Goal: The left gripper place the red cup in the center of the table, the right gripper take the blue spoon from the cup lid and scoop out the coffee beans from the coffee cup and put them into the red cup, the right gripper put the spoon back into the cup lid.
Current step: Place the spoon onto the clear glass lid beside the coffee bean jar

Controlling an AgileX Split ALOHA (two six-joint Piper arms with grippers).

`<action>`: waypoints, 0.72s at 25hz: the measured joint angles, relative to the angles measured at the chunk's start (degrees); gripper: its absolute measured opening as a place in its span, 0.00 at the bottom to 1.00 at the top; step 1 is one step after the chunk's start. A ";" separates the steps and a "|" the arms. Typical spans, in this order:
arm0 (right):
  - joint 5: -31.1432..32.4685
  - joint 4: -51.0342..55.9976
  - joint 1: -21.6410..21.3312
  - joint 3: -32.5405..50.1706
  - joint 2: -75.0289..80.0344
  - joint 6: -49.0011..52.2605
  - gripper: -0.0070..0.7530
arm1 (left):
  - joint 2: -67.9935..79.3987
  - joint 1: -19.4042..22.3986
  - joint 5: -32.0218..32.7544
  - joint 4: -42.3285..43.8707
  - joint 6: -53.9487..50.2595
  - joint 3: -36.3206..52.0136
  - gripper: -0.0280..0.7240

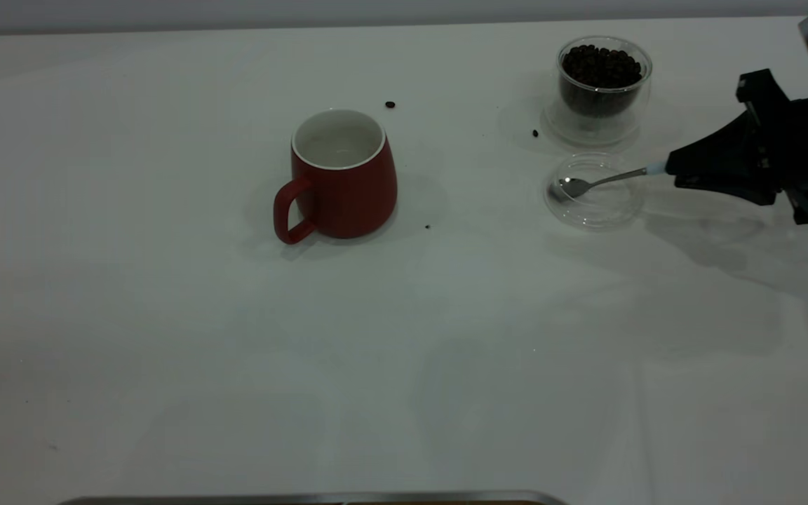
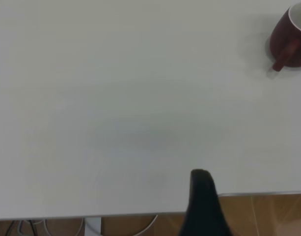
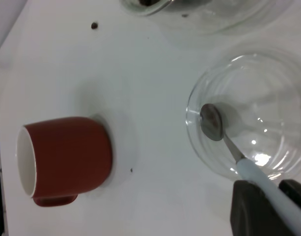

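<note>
While the right tool (image 1: 677, 170) grips the blue spoon (image 1: 604, 181), its bowl rests in the cup lid (image 1: 592, 207).

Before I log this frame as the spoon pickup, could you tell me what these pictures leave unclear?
- Red cup: its bottom is hidden by its own wall in the exterior view, so beans inside cannot be ruled out.
- Left gripper: cut off by the left wrist view's edge; fingers unreadable.
- Blue spoon: whether its bowl touches the cup lid or hovers.
- Right gripper: its arm leaves the exterior view.
</note>
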 joint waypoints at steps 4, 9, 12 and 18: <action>-0.13 0.00 1.03 0.00 0.00 -0.29 0.14 | 0.00 0.00 0.00 0.00 0.00 0.00 0.82; -0.13 0.00 1.36 0.00 0.00 -0.29 0.14 | 0.00 0.00 0.00 0.00 0.00 0.00 0.82; -0.39 0.00 1.36 0.00 0.00 -0.29 0.15 | 0.00 0.00 0.05 0.00 0.00 0.00 0.82; -2.97 0.00 1.36 -0.05 0.00 -0.29 0.27 | 0.00 0.00 0.05 0.00 0.00 0.00 0.82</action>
